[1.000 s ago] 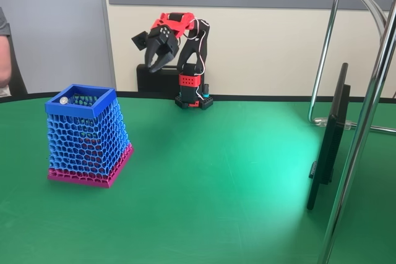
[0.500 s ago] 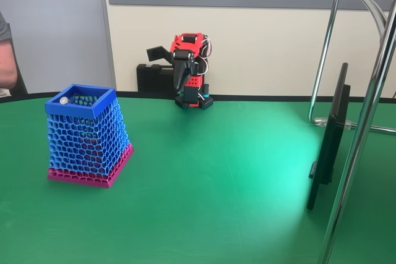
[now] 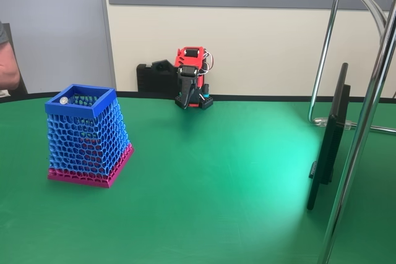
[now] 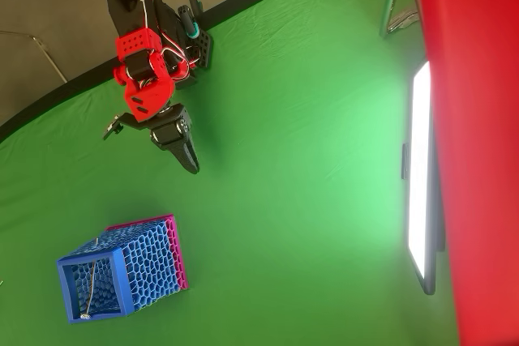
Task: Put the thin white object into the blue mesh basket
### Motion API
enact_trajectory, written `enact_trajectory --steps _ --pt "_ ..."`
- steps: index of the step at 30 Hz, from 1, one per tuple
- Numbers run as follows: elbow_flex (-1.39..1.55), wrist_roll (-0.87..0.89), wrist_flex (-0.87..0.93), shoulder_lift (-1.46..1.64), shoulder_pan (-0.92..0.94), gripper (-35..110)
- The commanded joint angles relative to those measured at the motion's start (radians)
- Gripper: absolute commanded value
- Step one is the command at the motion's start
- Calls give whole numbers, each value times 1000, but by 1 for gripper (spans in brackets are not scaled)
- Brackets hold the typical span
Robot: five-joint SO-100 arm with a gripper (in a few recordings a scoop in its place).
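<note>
The blue mesh basket (image 3: 86,134) stands on the green table at the left, with a solid blue rim and a pink base band; in the overhead view the basket (image 4: 150,261) is at the lower left. The thin white object (image 4: 90,277) lies slanted inside it, and its shiny bead (image 3: 64,99) rests at a rim corner. My red and black arm is folded over its base at the back of the table, far from the basket. My gripper (image 3: 170,85) (image 4: 154,147) points down with its jaws nearly closed and nothing between them.
A thin black screen (image 3: 328,140) stands edge-on at the right beside a chrome stand (image 3: 365,122). A black box (image 3: 148,78) sits against the wall behind the arm. A person's arm (image 3: 7,66) shows at the left edge. Open green table lies between arm and basket.
The arm has drawn back from its raised pose and folded down over its base, and the gripper has swung down towards the table. The basket and the white object have not moved.
</note>
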Motion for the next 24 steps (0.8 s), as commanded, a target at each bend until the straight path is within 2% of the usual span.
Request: enact_trajectory --steps 1,9,24 --pt "28 3 18 48 -12 5" --pt "29 38 52 51 -9 0" --pt "29 75 132 51 -9 1"
